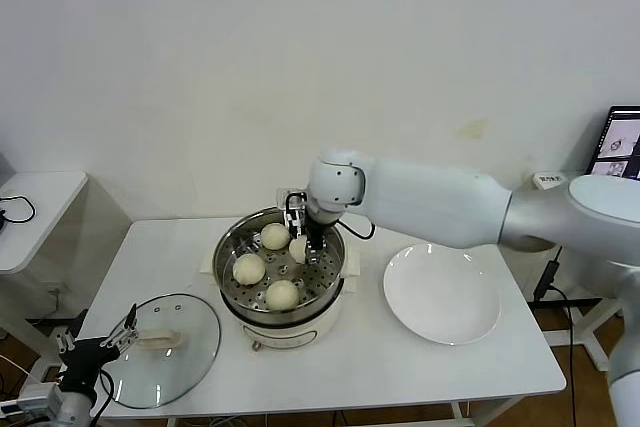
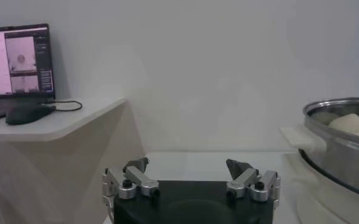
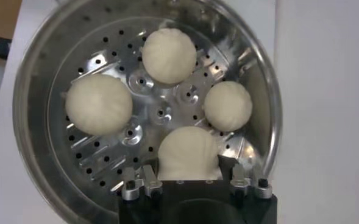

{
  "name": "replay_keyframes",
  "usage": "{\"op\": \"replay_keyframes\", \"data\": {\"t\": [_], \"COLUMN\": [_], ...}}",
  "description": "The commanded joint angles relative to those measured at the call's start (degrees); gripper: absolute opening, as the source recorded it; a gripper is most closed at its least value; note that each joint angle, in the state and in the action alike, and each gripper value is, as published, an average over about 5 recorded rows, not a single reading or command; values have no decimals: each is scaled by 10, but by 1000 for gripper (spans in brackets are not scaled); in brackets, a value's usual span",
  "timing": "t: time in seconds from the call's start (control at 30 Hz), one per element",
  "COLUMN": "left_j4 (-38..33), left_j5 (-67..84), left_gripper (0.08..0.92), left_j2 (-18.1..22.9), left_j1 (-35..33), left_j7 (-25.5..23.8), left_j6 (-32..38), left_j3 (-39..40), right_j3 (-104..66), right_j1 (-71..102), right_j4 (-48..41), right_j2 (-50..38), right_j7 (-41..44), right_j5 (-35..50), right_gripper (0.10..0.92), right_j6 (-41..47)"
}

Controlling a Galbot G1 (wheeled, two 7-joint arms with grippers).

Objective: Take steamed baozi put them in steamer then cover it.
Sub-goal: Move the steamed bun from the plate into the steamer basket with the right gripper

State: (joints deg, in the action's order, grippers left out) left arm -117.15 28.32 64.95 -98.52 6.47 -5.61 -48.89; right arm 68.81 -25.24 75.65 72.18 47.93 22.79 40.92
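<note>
While gripped, fourth baozi (image 3: 187,153) inside steamer (image 3: 48,55) (three others alongside).

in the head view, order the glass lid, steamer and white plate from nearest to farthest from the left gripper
1. glass lid, right beside the left gripper at the table's front left.
2. steamer, mid-table.
3. white plate, on the table's right.

Four steamed baozi (image 3: 169,56), one steamer (image 1: 229,247), one cover (image 1: 190,347), one plate (image 1: 442,294)

Right pincer (image 1: 303,243) closed low, left pincer (image 1: 100,343) open
</note>
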Motion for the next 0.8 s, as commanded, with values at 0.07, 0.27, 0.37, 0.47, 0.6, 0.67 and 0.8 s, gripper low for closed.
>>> {"op": "replay_keyframes", "data": {"t": [0.07, 0.27, 0.37, 0.47, 0.6, 0.67, 0.8], "left_j4": [1, 3, 3, 3, 3, 3, 3], "left_j5": [2, 1, -1, -3, -4, -5, -7], "left_gripper": [823, 823, 823, 823, 823, 823, 823], "left_j2": [-1, -1, -1, -1, -2, -2, -3], "left_j1": [2, 4, 4, 4, 4, 4, 7], "left_j7": [-1, -1, -1, -1, -1, -2, -3], "left_j6": [-2, -3, -4, -5, -7, -7, -8], "left_j3": [0, 0, 0, 0, -1, -1, -1], "right_j3": [3, 3, -2, -11, -21, -26, -43], "right_j1": [21, 23, 21, 13, -9, -26, -47], "right_j4": [-7, -7, -1, 7, 28, 44, 82], "right_j2": [7, 1, -4, -10, -27, -42, -81], "right_j7": [-5, -4, -4, -3, 3, 9, -10], "right_j5": [-17, -22, -20, -15, -6, 1, 15], "right_gripper": [618, 619, 624, 675, 778, 810, 822], "right_j6": [7, 7, 7, 7, 6, 1, -12]}}
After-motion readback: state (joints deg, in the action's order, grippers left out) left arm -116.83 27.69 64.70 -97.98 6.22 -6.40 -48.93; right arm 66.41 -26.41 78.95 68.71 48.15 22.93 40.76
